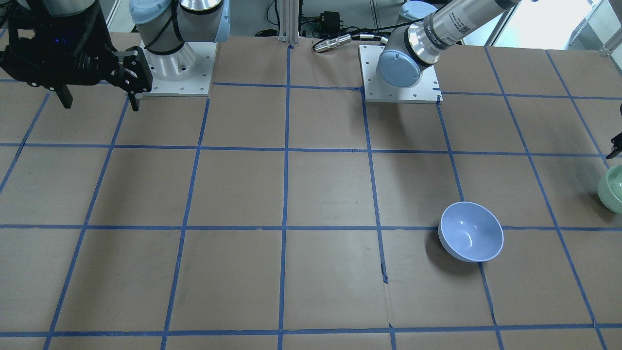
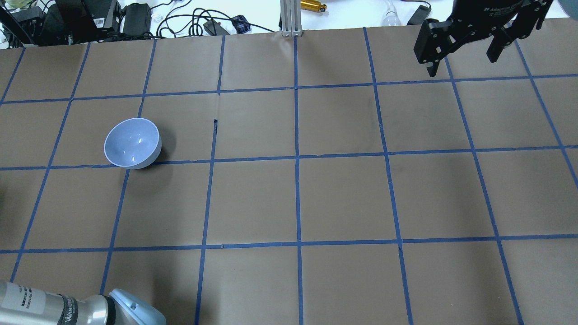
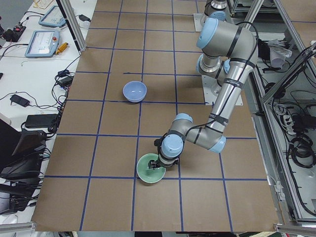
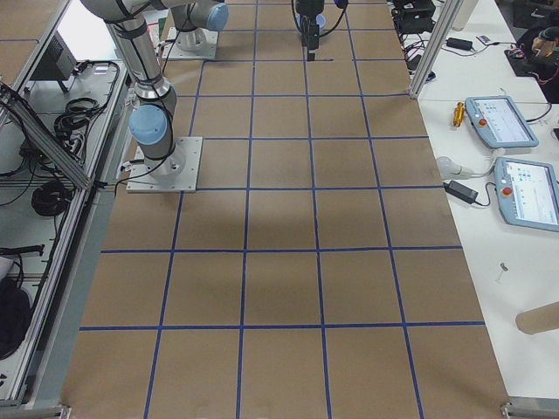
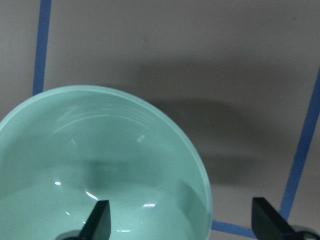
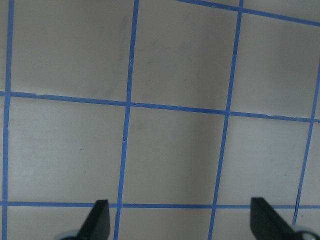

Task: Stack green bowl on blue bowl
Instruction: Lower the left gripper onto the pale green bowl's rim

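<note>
Starting far left: green bowl (image 3: 149, 174) upright on the desk (image 3: 118, 148), near the 6 o'clock end in the left-side view. Right over it, left gripper (image 5: 180, 220), spread wide and gripping nothing. One finger (image 5: 98, 220) above the bowl at 7 o'clock in the wrist view, the other outside the rim at 5 o'clock. Can't tell about actual contact. Next over, blue bowl (image 2: 132, 143), upright too, well apart from the green one, roughly 11 o'clock from it in that side view. Way off at 1 o'clock in the overhead, right gripper (image 2: 463, 63), also wide open, hanging above the desk.
</note>
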Robot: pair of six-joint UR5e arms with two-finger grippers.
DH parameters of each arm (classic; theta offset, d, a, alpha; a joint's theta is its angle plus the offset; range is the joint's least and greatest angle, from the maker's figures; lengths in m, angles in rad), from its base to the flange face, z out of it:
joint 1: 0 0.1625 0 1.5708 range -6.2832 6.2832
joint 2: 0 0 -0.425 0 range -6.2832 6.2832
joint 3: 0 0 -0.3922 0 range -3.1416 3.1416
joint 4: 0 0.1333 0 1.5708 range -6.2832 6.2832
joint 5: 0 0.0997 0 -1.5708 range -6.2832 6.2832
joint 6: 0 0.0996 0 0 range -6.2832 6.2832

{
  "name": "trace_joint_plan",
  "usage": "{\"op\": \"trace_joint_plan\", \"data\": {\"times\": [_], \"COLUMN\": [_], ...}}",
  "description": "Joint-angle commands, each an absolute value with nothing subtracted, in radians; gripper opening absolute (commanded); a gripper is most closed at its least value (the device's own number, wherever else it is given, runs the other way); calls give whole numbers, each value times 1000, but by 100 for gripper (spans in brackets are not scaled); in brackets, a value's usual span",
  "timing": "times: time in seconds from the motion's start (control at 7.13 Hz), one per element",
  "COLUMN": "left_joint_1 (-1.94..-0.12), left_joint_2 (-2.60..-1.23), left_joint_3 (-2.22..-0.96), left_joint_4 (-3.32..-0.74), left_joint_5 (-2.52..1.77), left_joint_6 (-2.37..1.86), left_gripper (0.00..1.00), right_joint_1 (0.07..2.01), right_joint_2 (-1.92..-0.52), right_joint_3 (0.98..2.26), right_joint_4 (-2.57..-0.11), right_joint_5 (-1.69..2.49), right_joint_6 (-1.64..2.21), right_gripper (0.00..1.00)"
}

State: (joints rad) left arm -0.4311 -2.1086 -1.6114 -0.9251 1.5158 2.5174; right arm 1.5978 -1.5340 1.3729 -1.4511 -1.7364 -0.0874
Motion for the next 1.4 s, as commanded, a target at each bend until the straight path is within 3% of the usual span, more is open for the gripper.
{"op": "trace_joint_plan", "data": {"times": [0.0,0.56,0.7,0.84,0.98,1.26], "left_joint_1": [-431,-431,-431,-431,-431,-431], "left_joint_2": [-2117,-2157,-2163,-2166,-2166,-2163], "left_joint_3": [-1611,-1582,-1580,-1580,-1580,-1580], "left_joint_4": [-923,-916,-917,-916,-916,-919], "left_joint_5": [1526,1528,1529,1537,1549,1549], "left_joint_6": [2517,2523,2522,2525,2525,2546], "left_gripper": [100,97,90,51,1,0], "right_joint_1": [1597,1598,1598,1598,1598,1598], "right_joint_2": [-1534,-1534,-1534,-1534,-1534,-1534], "right_joint_3": [1373,1373,1373,1373,1373,1373], "right_joint_4": [-1451,-1451,-1451,-1451,-1451,-1451], "right_joint_5": [-1736,-1736,-1736,-1736,-1736,-1736], "right_joint_6": [-87,-87,-87,-87,-87,-87], "right_gripper": [100,100,100,100,100,100]}}
